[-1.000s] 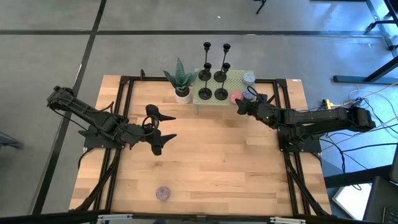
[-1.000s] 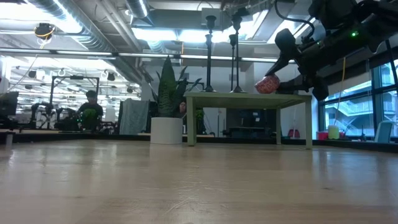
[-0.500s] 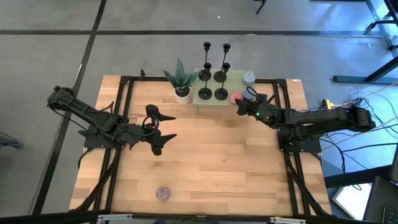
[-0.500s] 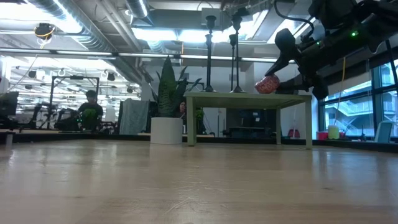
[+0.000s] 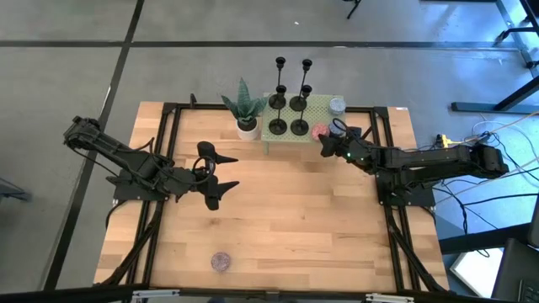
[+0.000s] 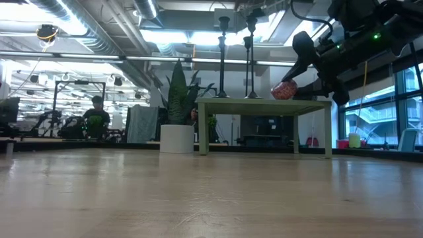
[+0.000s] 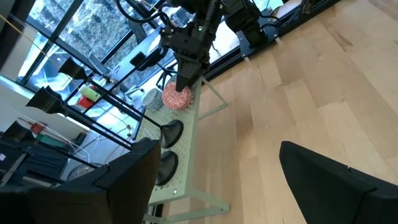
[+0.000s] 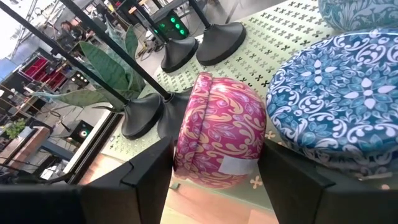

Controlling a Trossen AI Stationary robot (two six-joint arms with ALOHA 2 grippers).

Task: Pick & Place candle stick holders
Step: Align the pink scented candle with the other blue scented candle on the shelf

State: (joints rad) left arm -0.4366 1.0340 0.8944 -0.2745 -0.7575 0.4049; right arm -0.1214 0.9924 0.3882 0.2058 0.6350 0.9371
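Note:
Four black candle stick holders (image 5: 277, 127) stand by their round bases on a small pale green side table (image 5: 316, 109) at the far middle of the wooden table; they also show in the right wrist view (image 8: 221, 34). My right gripper (image 5: 323, 138) is at that side table's right end, part open around a pink patterned tin (image 8: 221, 134). My left gripper (image 5: 223, 172) is open and empty above the wooden table's left middle, away from the holders. My right gripper has the pink tin between its two fingers, one finger (image 8: 152, 171) at the tin's lid, the other at its base. The fingers come about level from the table's right side. The tin is tilted up on edge at the side table's top (image 6: 284, 90); whether it is lifted clear, I cannot tell.
A blue patterned tin (image 8: 336, 106) sits right beside the pink one on the side table, with another behind it (image 5: 337, 106). A spiky green plant in a white pot (image 5: 246, 126) stands left of the side table. A purple tin (image 5: 221, 262) lies near the front edge.

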